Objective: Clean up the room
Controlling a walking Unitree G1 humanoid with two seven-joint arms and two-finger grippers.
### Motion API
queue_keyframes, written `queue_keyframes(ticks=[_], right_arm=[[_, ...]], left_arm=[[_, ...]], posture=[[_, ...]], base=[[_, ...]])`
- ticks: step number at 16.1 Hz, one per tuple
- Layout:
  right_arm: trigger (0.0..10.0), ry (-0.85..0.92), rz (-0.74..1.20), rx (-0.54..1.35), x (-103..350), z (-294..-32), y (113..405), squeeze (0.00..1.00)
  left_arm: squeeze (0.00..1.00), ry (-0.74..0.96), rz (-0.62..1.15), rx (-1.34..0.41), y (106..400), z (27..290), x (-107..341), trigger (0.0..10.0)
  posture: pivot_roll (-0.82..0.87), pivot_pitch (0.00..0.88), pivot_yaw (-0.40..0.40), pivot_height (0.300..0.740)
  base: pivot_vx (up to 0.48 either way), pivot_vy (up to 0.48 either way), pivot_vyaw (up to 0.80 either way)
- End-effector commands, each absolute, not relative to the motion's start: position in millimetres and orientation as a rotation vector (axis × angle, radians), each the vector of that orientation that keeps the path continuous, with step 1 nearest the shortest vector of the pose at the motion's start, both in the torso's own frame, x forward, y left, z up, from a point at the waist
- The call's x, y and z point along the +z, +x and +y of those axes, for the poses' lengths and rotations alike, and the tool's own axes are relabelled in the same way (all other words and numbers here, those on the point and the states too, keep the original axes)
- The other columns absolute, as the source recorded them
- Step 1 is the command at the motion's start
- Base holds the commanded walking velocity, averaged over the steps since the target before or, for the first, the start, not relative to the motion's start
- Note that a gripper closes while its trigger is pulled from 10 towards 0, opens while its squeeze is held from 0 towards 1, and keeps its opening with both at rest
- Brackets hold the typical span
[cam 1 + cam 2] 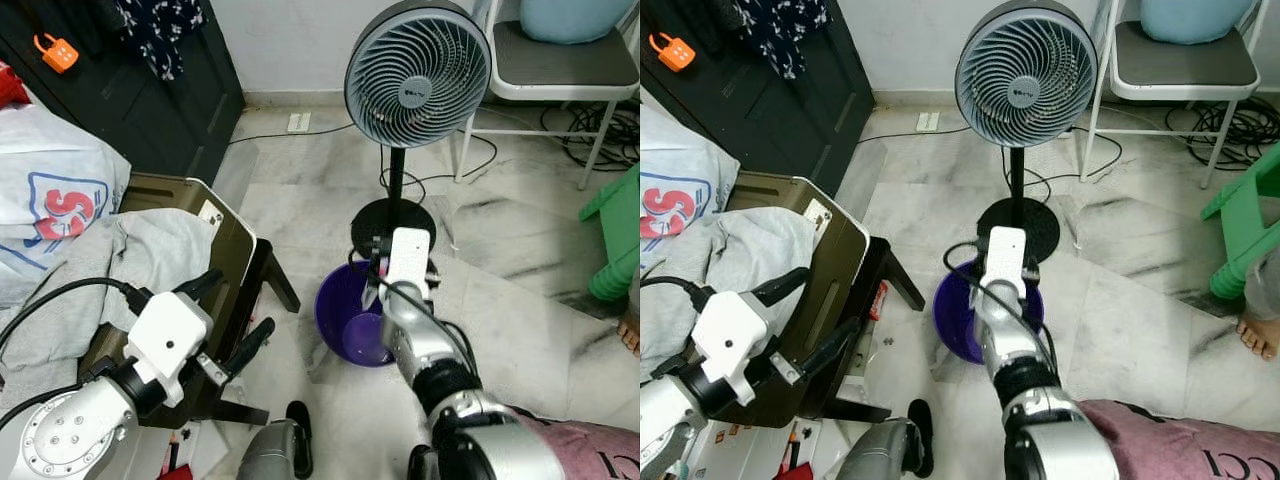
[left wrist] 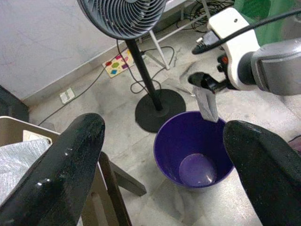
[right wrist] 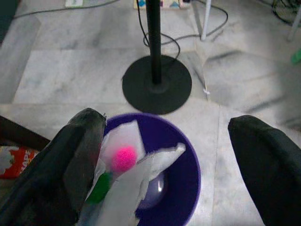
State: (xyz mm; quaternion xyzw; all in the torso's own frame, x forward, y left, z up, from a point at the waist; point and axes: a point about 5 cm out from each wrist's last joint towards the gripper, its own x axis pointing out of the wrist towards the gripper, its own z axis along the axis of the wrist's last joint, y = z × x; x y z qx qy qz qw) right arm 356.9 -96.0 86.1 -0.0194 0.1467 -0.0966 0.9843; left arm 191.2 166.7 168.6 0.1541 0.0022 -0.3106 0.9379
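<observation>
A crumpled clear wrapper [image 3: 131, 183] with a pink blob and a green patch on it hangs beside one finger [image 3: 56, 174] of my right claw [image 2: 207, 84], its long axis running downward so that its loose end points into the purple bin [image 1: 345, 320] directly beneath. In my left wrist view it shows as a pale strip dangling from the claw tip above the bin's rim. My right claw's fingers stand wide apart in its own wrist view, with the wrapper against the one finger and well clear of the other; I cannot tell whether it is truly pinched or merely clinging there.

Below the claw the bin stands upright on the marble floor [image 1: 520, 270], its bottom showing a lighter round patch. Just beyond the bin is the black round base of a standing fan [image 1: 418, 75], whose pole rises upright to a grey grille head. Black cables trail across the floor behind it toward a white folding chair [image 1: 560, 70].

My left claw [image 1: 235, 320] hovers off to the left of the bin, its two fingers spread wide and gripping nothing. Beside it stands an olive-brown chair [image 1: 215, 235] draped with grey cloth [image 1: 120, 270], and further left a white bag [image 1: 50, 190] with red and blue print. A green stool [image 1: 615, 240] sits at the far right.
</observation>
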Motion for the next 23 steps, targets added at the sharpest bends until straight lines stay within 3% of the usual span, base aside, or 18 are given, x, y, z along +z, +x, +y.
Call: queue_keyframes(ticks=[1,6,7,8,9,12,13,20,21,23], right_arm=[[10.0,-0.039,0.311,-0.174,82,-89,355,1.00],[10.0,-0.114,0.262,-0.141,92,-93,365,1.00],[10.0,-0.131,0.254,-0.145,94,-94,366,0.91],[10.0,-0.130,0.258,-0.116,95,-92,367,0.65],[10.0,-0.139,0.280,-0.099,93,-92,368,0.31],[10.0,-0.191,0.300,-0.107,87,-94,365,0.25],[10.0,-0.190,0.300,-0.107,85,-95,364,0.00],[10.0,-0.215,0.395,-0.189,71,-108,358,0.00],[10.0,-0.301,0.381,-0.248,72,-113,357,0.00],[10.0,-0.248,0.309,-0.225,81,-110,362,0.00]], left_arm=[[0.00,0.330,0.020,-0.633,187,170,169,10.0],[0.00,0.336,0.029,-0.613,188,174,167,10.0],[0.00,0.336,0.029,-0.609,188,174,167,10.0],[0.00,0.337,0.030,-0.606,187,175,166,10.0],[0.00,0.336,0.031,-0.604,187,174,166,10.0],[0.00,0.333,0.026,-0.599,188,173,166,10.0],[0.00,0.332,0.025,-0.600,188,173,166,10.0],[0.00,0.333,0.013,-0.603,193,170,166,10.0],[0.00,0.334,0.011,-0.603,193,170,166,10.0],[0.00,0.334,0.008,-0.602,193,170,167,10.0]], posture=[[0.25,0.301,0.201,0.740],[0.26,0.298,0.189,0.740],[0.26,0.297,0.186,0.740],[0.26,0.296,0.185,0.740],[0.26,0.296,0.183,0.740],[0.25,0.296,0.180,0.740],[0.25,0.297,0.179,0.740],[0.25,0.289,0.175,0.740],[0.25,0.290,0.173,0.740],[0.25,0.287,0.173,0.740]], base=[[0.000,0.000,0.00],[0.000,0.000,0.00],[0.000,0.000,0.00],[0.000,0.000,0.00],[0.000,0.000,0.00],[0.000,0.000,0.00],[0.000,0.000,0.00],[0.000,0.000,0.00],[0.000,0.000,0.00],[0.000,0.000,0.00]])
